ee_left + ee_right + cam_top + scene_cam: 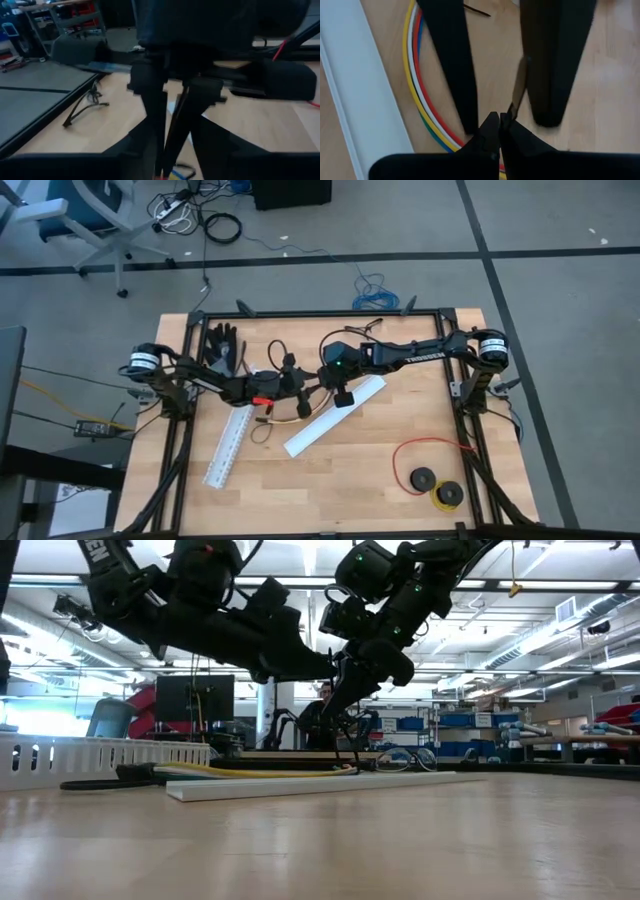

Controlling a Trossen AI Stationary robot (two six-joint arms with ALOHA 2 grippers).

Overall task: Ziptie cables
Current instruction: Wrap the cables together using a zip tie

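Note:
The cables [418, 102], thin yellow, white, red, blue and green wires, lie in a curve on the table beside a white slotted channel [355, 100]. They also show in the high view [265, 425] and the low view [260, 770]. My right gripper [499, 125] is shut on a thin dark ziptie [520, 85] at the table's middle [322, 385]. My left gripper [505, 65] is open. Its two fingers point nearly level on either side of the ziptie, one of them next to the cables. Whether they touch anything, I cannot tell. My right gripper pinches the ziptie's near end [509, 114] between its two fingertips. The strip runs on from the fingertips into the gap between my left gripper's fingers [547, 65]. In the low view my right gripper's fingers [345, 705] slant down and the strip reaches toward the table.
A long white slotted channel and a plain white strip lie on the wooden table. A red wire loop with black spools [430, 470] lies at the near right. A black glove [222, 345] lies at the far left. A black frame [330, 313] rims the table.

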